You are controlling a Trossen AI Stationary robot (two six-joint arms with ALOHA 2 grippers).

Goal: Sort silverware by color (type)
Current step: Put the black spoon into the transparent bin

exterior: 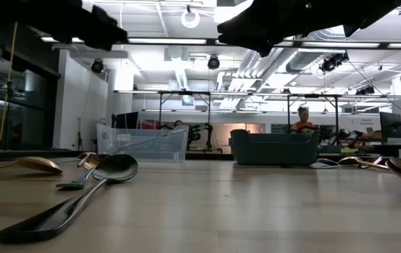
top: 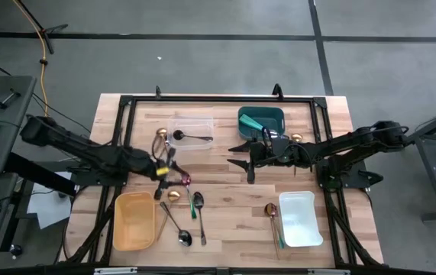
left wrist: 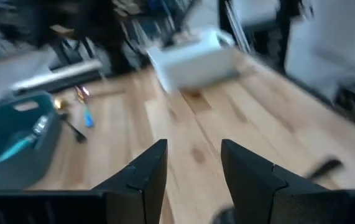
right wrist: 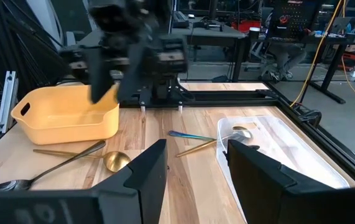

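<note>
Near bench centre: loose silverware (top: pixel 181 215) lies between yellow bin (top: pixel 134 221) and white bin (top: pixel 300 219), most of it just beside the yellow one.
L end effector (top: pixel 173 174): hovers over top of that cluster, fingers (left wrist: pixel 145 175) spread, nothing between them from what I see.
R end effector (top: pixel 242 155): by teal bin (top: pixel 261 120), mid-bench, jaws apart & empty; well apart from the cluster.
Nearest pieces to L: gold spoon (top: pixel 173 195) & iridescent piece (top: pixel 185 180), just beside/below its tips.
Long axis: black spoon (top: pixel 176 226) runs diagonal, bowl toward front edge; teal-handled spoon (top: pixel 199 215) lies roughly front-to-back.
Other strays: gold spoon w/ teal piece (top: pixel 273 221) touching white bin's side, nearer R arm.
Already binned: black spoon in clear bin (top: pixel 190 130).
My call: L arm nearer cluster, short drop & wrist turn to line jaws across a handle. R better for white-bin pair.
</note>
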